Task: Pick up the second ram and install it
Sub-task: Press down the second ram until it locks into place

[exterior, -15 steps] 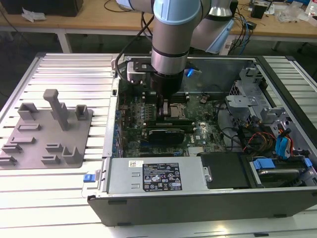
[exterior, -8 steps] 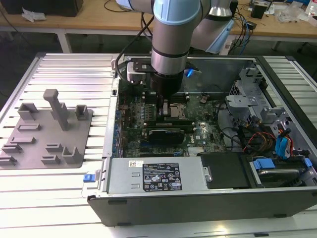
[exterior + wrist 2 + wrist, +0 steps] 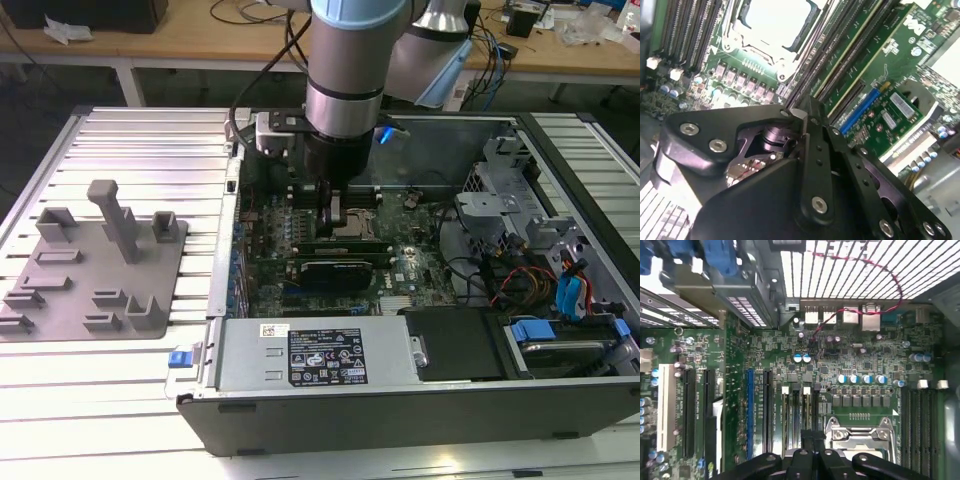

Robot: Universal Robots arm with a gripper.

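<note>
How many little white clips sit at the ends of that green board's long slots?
4 in the first wrist view: two white clips near the blue slot, two across the silver socket. Others may be hidden.

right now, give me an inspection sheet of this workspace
surface: ribbed metal table carrying an open computer case.
job's things: the second ram cannot be told apart; memory slots lie beside the processor socket on the motherboard.
clutter: grey holder blocks on the exterior view's left.
gripper: gripper low over the motherboard by the slots; whether it holds anything cannot be told.
cables: red wire across the case vent; bundled wires near the drive bays.
surroundings: wooden workbench behind.
</note>
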